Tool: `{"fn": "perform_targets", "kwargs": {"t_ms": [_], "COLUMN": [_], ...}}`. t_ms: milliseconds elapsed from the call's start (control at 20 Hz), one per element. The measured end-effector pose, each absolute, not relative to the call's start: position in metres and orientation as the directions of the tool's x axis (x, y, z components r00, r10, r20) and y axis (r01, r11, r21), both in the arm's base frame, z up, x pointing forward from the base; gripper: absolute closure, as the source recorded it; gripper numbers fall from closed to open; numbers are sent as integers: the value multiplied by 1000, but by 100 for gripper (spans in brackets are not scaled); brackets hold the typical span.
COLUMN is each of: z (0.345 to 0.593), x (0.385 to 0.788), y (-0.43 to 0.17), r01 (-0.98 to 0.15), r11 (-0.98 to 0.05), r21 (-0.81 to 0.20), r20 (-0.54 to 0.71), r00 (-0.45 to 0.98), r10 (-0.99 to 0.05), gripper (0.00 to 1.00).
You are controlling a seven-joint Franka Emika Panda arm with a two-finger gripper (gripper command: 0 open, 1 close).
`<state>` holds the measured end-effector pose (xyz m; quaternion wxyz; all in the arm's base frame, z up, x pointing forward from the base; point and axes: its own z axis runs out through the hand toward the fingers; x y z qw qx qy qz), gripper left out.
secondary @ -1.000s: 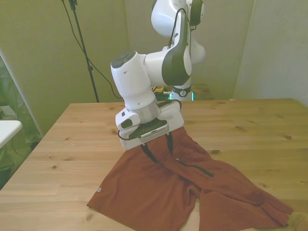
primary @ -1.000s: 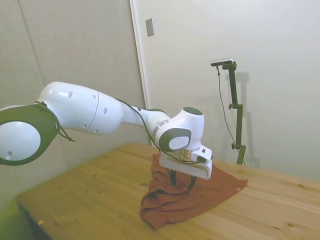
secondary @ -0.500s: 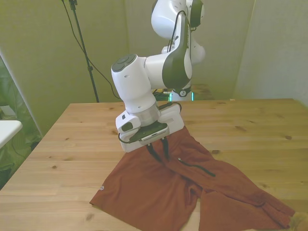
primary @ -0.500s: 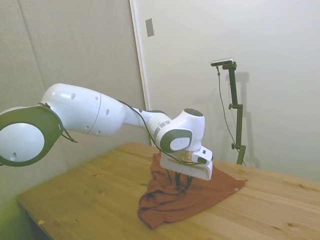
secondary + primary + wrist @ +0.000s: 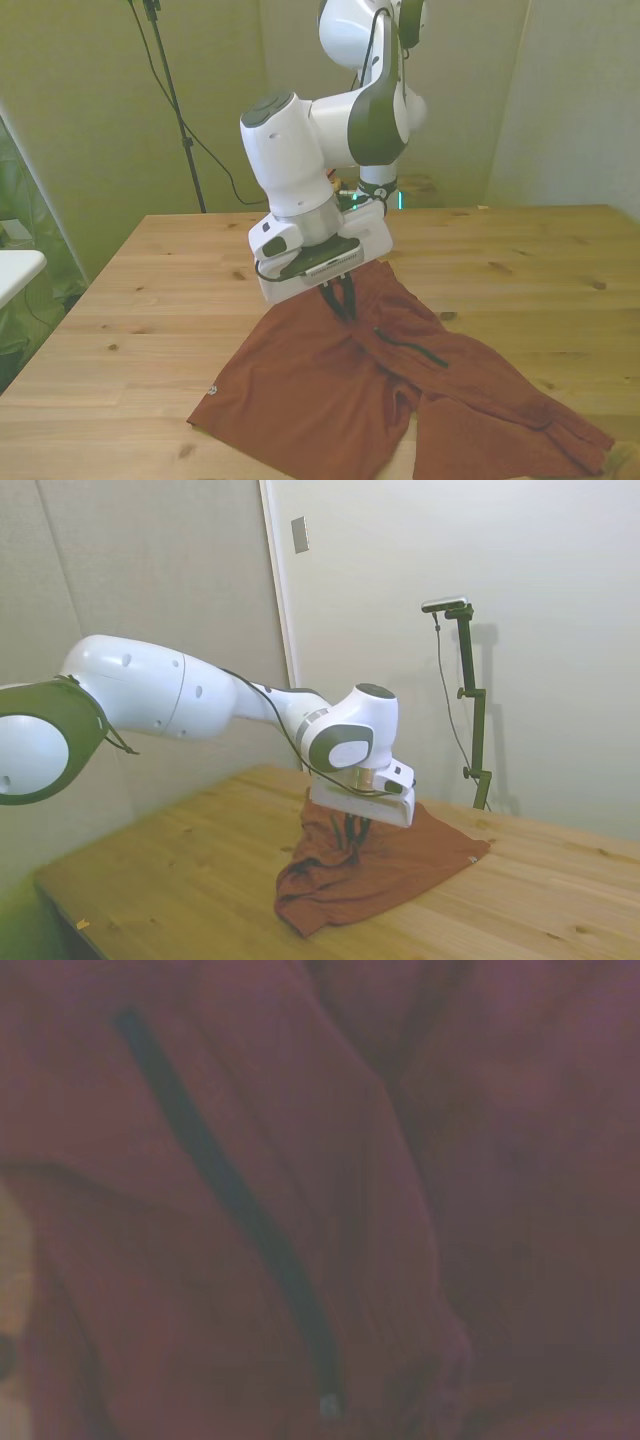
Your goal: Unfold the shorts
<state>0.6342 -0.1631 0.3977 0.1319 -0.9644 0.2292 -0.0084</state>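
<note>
Shorts are pinched by the closed gripper; the dark zipper is sharpest from the wrist

One pair of shorts, one gripper, one wooden table.

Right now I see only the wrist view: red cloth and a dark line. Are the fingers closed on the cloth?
Observer: Yes. In the front view the fingers are together, pinching a fold of the shorts beside the dark zipper line.
Operator: Does the cloth lie flat?
Observer: No. In the side view it rises to a peak at the gripper; the rest lies rumpled on the table.
Operator: Where is the white tag?
Observer: The white tag is at the shorts' edge on the front view's left.
</note>
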Motion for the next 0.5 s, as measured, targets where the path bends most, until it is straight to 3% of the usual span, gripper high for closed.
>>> {"fn": "perform_targets", "kwargs": {"t_ms": [200,300,500], "z": [447,459,430], "x": [606,586,547], "y": [-75,-13,102], "r01": [-335,-277,-163], "r11": [-905,-932,-978], "r21": [-261,-234,-130], "r20": [14,40,43], "r00": [936,955,984], "r10": [-351,-294,-170], "gripper": [100,100,100]}}
